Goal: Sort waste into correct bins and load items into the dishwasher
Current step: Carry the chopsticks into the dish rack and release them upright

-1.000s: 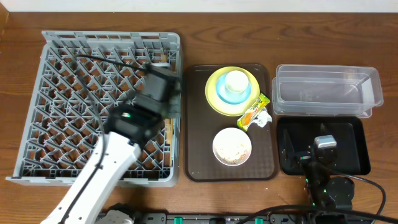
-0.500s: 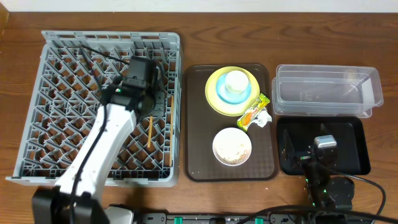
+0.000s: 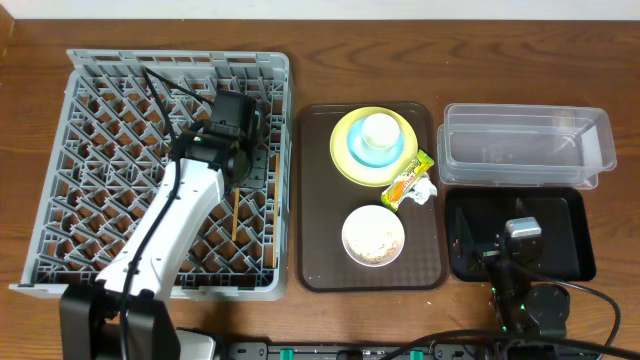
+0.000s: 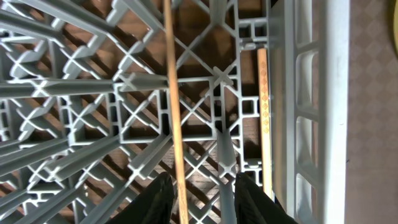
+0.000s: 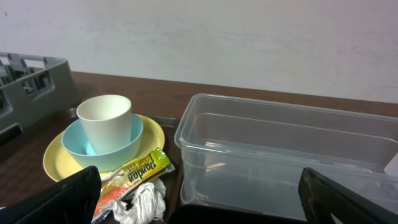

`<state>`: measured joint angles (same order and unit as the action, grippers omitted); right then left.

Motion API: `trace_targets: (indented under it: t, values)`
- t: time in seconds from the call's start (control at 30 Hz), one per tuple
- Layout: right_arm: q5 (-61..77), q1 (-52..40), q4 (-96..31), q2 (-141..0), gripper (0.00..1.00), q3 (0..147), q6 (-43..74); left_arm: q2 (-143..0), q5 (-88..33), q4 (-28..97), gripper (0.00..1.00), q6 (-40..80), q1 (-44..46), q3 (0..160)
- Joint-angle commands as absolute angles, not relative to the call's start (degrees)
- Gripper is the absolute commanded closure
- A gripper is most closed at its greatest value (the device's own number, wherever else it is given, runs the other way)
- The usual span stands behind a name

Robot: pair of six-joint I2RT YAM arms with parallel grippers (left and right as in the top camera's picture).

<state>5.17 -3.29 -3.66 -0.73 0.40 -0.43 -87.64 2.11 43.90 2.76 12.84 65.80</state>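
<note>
My left gripper is open low over the grey dish rack. One chopstick lies on the lattice between its fingers, which do not grip it. A second chopstick lies along the rack's right wall. The white cup stands in the light blue bowl on the yellow plate. The yellow-green wrapper and white scrap lie beside the plate. The white bowl holds rice crumbs. My right gripper is open and empty over the black tray.
The plate, the bowls and the waste sit on a brown serving tray between the rack and the bins. The clear tub stands behind the black tray. The left arm's cable trails across the back of the rack.
My left arm reached forward over the rack and settled. A chopstick now lies loose on the lattice under the gripper. The right arm has not moved.
</note>
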Motion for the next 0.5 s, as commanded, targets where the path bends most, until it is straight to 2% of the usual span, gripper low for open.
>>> trace_targets:
  t: [0.0, 0.1, 0.2, 0.3, 0.37, 0.4, 0.47]
  values:
    - [4.95, -3.07, -3.88, -0.6, 0.01, 0.32, 0.16, -84.75, 3.68, 43.94, 0.65, 2.87, 12.53, 66.0]
    - [4.95, -3.07, -3.88, -0.6, 0.01, 0.32, 0.16, -82.02, 4.64, 42.87, 0.63, 4.12, 12.25, 66.04]
    - [4.95, -3.07, -3.88, -0.6, 0.01, 0.32, 0.16, -78.85, 7.51, 41.76, 0.5, 8.86, 10.59, 66.04]
    - [4.95, -3.07, -3.9, -0.6, 0.01, 0.32, 0.16, -76.14, 7.57, 41.06, 0.28, 9.28, 8.03, 66.04]
    - [4.95, -3.07, -3.9, -0.6, 0.01, 0.32, 0.16, -74.98, 7.57, 41.15, 0.24, 8.97, 6.61, 66.02]
    - [4.95, -3.07, -3.88, -0.6, 0.01, 0.32, 0.19, -74.54, 7.57, 41.52, 0.18, 8.86, 5.96, 66.02]
    - [4.95, -3.07, -3.9, -0.6, 0.01, 0.32, 0.16, -74.06, 7.55, 41.74, 0.17, 8.86, 5.19, 66.02]
